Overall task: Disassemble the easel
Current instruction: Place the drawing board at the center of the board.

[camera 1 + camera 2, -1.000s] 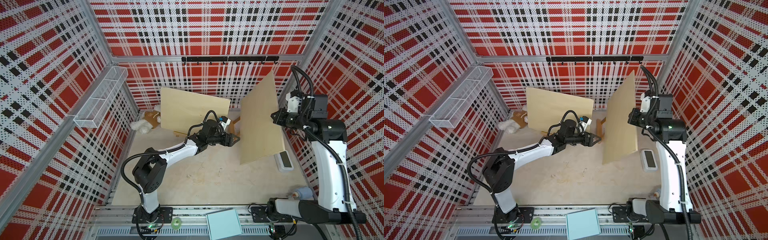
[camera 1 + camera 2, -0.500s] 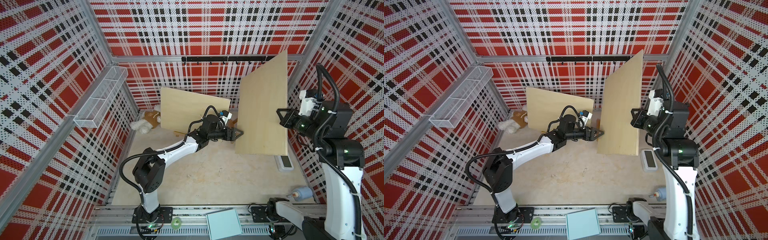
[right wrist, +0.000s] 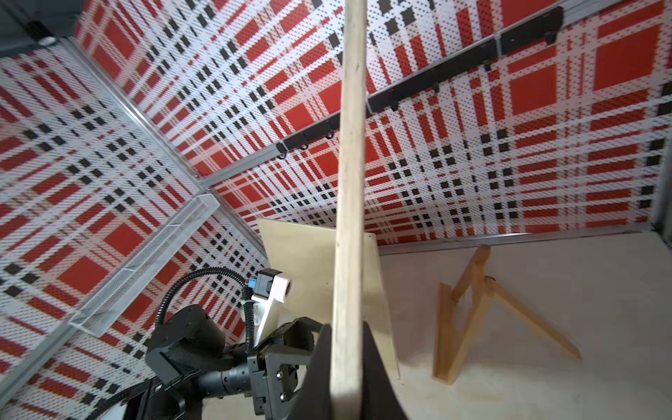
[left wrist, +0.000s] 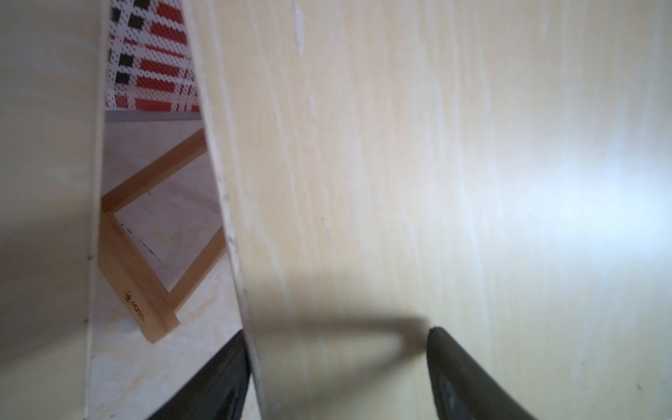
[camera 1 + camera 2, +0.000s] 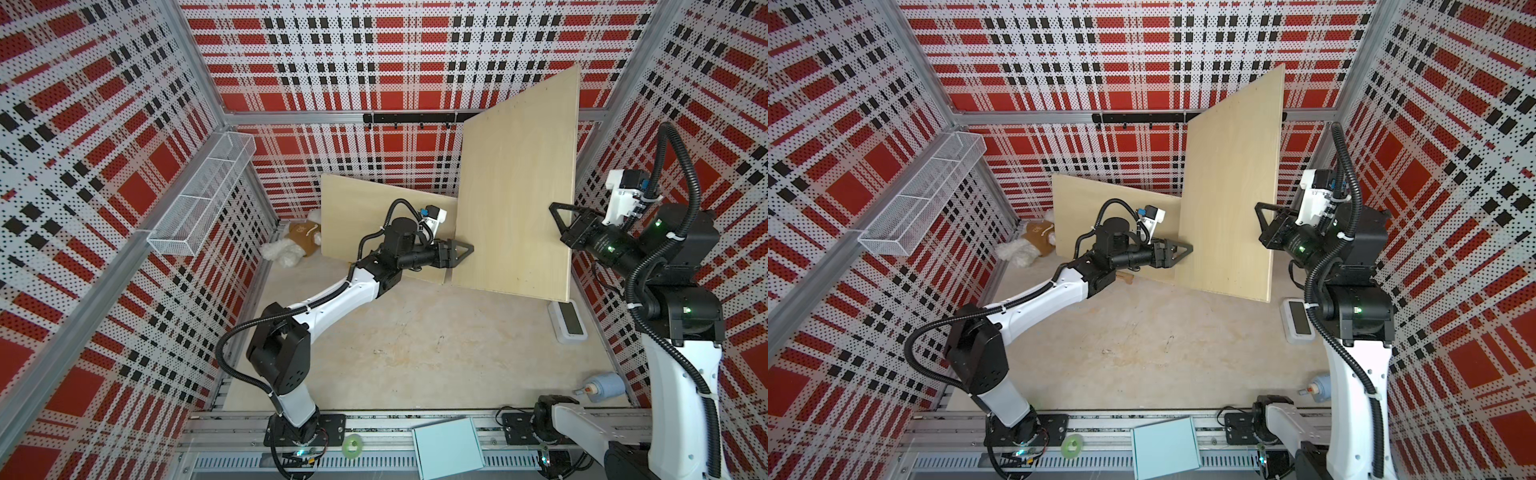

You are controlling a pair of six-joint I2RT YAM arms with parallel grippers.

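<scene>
The right gripper point(image 5: 556, 212) pinches the big, flat, pale wooden board point(image 5: 515, 187). The left gripper point(image 5: 466, 249) is spread wide around its other edge.

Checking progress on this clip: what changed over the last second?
The right gripper, shut on the large board, lifted it higher and swung it more face-on to the camera. The left gripper, open, shifted a little and now straddles the board's other edge. The smaller board against the back wall and the plush toy stayed put.
</scene>
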